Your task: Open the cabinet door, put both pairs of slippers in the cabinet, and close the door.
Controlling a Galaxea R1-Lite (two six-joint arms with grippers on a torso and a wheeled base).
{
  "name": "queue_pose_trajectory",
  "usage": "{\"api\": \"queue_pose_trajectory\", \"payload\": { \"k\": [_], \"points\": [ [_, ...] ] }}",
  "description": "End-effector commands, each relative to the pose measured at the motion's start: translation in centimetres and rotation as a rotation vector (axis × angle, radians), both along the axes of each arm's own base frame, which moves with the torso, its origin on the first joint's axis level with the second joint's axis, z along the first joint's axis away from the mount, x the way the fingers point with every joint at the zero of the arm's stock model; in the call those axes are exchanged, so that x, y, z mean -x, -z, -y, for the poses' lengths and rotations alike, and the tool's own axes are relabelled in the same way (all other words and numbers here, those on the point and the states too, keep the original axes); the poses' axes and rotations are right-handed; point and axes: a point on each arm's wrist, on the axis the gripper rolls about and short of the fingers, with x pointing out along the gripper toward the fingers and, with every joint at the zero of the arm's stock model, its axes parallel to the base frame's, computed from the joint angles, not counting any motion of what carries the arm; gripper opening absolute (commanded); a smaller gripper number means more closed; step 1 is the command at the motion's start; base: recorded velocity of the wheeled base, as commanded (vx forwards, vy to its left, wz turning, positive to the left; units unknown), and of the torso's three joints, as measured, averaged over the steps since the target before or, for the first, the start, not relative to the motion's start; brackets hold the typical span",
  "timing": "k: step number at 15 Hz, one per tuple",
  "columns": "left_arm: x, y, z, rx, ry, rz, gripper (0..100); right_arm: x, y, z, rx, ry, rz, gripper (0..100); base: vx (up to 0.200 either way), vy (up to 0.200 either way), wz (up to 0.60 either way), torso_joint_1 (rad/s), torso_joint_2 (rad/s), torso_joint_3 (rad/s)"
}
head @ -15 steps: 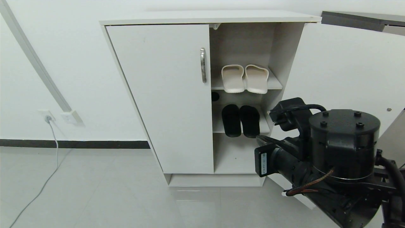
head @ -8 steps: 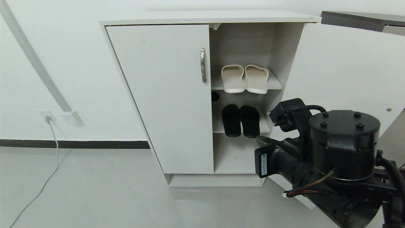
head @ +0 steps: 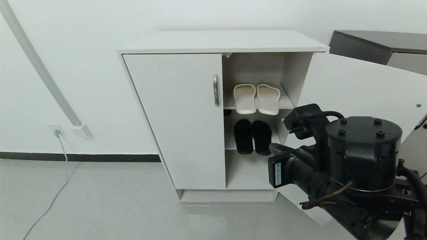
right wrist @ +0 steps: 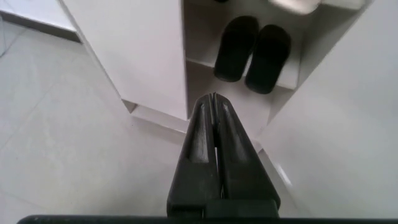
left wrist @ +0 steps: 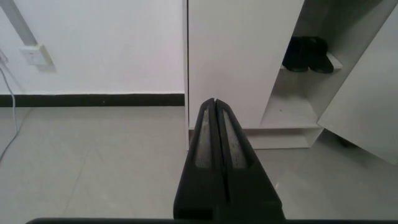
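Observation:
The white cabinet (head: 186, 126) stands against the wall, its left door shut and its right door (head: 360, 86) swung wide open. A white pair of slippers (head: 256, 99) lies on the upper shelf, and a black pair (head: 252, 136) on the shelf below. My right gripper (right wrist: 213, 98) is shut and empty, hanging above the floor in front of the open half, with the black slippers (right wrist: 254, 53) just beyond it. My left gripper (left wrist: 214, 102) is also shut and empty, low over the floor before the closed door (left wrist: 239, 56).
A wall socket (head: 58, 133) with a grey cable trailing over the floor sits left of the cabinet. A dark counter (head: 377, 43) stands behind the open door. Bare tiled floor (head: 100, 200) lies in front and to the left.
The head camera has shifted: the whole cabinet now sits lower and looks slightly smaller. Slippers, doors and the right arm keep their places.

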Motion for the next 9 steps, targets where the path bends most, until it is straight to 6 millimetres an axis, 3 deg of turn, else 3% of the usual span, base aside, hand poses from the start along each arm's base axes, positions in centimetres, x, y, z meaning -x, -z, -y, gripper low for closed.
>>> {"api": "queue_pose_trajectory", "payload": {
  "k": [1, 9],
  "points": [
    [-0.01, 0.0, 0.0, 0.0, -0.001, -0.001, 0, 0.02, 0.01, -0.01, 0.001, -0.001, 0.0, 0, 0.0, 0.0, 0.0, 0.119, -0.48, -0.364],
    [-0.01, 0.0, 0.0, 0.002, -0.001, -0.001, 0, -0.02, 0.05, 0.15, 0.002, 0.004, -0.001, 0, 0.0, 0.0, 0.0, 0.147, -0.47, -0.327]
  ]
}}
